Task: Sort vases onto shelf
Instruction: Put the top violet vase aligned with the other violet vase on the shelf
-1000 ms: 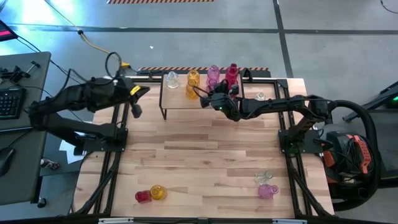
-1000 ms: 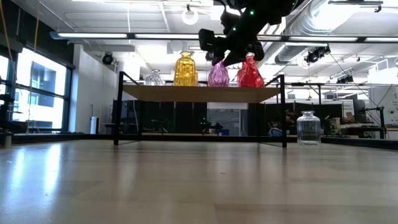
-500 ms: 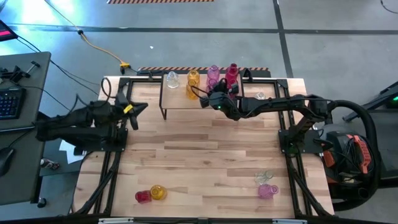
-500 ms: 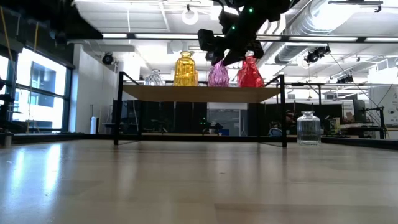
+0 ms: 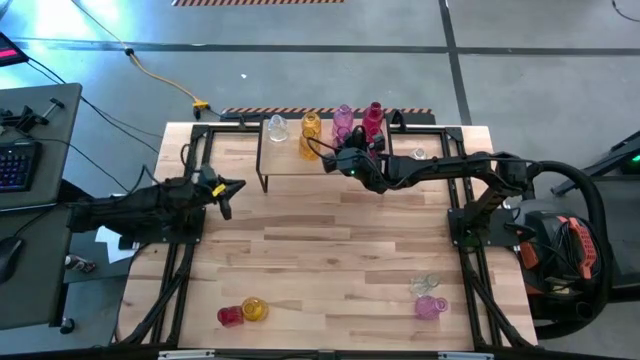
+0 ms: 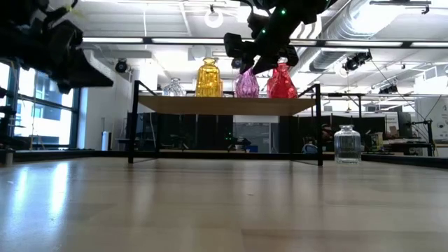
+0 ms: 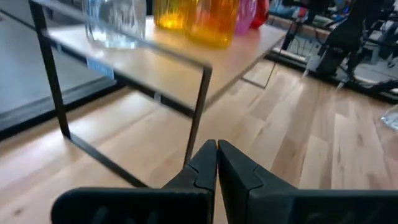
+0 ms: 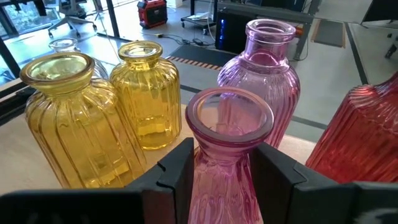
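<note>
Seen from above, my right tool (image 5: 345, 160) reaches over the shelf (image 5: 290, 160) at the far edge of the worktop (image 5: 320, 250), but only my right wrist view shows what it holds: both fingers (image 8: 177, 171) are clamped on the neck of a pink vase (image 8: 229, 149), which stands among two amber vases (image 8: 78, 118), a taller pink vase (image 8: 261, 68) and a red vase (image 8: 367, 134). The low view shows the row in profile on the shelf top: a clear vase (image 6: 173, 87), an amber one, a pink one and a red one, and a clear jar (image 6: 346, 144) standing on the worktop beside the shelf's right legs. My left tool (image 5: 228, 190) hangs over the worktop's left side, apart from the shelf; my left wrist view shows its tips (image 7: 216, 155) pressed together, holding nothing, pointed at a black shelf leg (image 7: 198, 109). Only the high view shows the near edge: a red and an amber vase (image 5: 243, 312) lying at the left, a clear and a pink vase (image 5: 428, 298) at the right. Beyond lie a grey concrete floor, a yellow cable (image 5: 150, 72) and a desk with a keyboard (image 5: 18, 165).
</note>
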Controlling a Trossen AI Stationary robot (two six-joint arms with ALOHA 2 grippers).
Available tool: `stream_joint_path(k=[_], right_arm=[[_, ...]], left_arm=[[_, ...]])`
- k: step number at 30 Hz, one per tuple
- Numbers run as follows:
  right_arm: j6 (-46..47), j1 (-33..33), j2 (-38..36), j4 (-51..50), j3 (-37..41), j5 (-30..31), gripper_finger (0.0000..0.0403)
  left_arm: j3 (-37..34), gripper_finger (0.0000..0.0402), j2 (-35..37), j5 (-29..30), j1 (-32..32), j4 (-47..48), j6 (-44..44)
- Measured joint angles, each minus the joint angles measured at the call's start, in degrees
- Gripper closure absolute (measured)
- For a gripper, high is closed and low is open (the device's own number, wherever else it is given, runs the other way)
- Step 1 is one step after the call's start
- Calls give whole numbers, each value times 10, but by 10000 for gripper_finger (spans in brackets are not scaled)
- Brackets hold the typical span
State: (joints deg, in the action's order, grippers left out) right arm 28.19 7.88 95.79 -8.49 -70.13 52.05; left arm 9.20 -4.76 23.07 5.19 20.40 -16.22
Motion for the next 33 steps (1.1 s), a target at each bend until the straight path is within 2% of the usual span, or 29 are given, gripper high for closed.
stream_joint_path(k=[6, 13, 33], right_arm=[[3, 0, 0, 0, 0, 0, 283], [3, 0, 0, 0, 0, -1, 283], [15, 0, 0, 2, 0, -1, 283]], left_arm=[[-24, 401, 1, 0, 0, 16, -37], [-23, 401, -4, -8, 0, 11, -6], [-23, 401, -4, -8, 0, 12, -6]])
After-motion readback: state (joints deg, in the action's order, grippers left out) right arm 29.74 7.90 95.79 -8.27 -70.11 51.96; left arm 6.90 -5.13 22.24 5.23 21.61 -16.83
